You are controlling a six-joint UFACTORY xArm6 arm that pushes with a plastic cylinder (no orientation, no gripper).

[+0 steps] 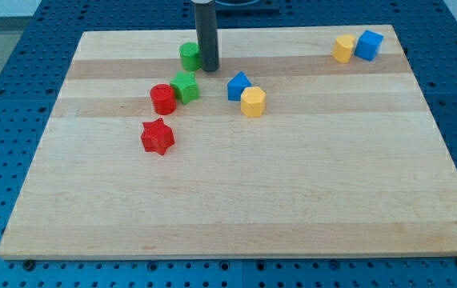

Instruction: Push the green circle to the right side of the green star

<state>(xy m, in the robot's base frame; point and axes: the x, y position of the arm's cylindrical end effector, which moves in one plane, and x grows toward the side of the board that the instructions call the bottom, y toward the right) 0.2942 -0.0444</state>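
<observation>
The green circle [189, 55] sits near the board's top edge, left of centre. My tip [208, 69] stands just to its right, close to or touching it. The green star [185, 86] lies just below the circle and below-left of my tip. It touches a red circle [162, 99] on its left.
A red star [158, 136] lies below the red circle. A blue block [238, 85] and a yellow block [253, 102] sit together right of the green star. A yellow block [343, 48] and a blue block [368, 45] sit at the wooden board's [236, 200] top right.
</observation>
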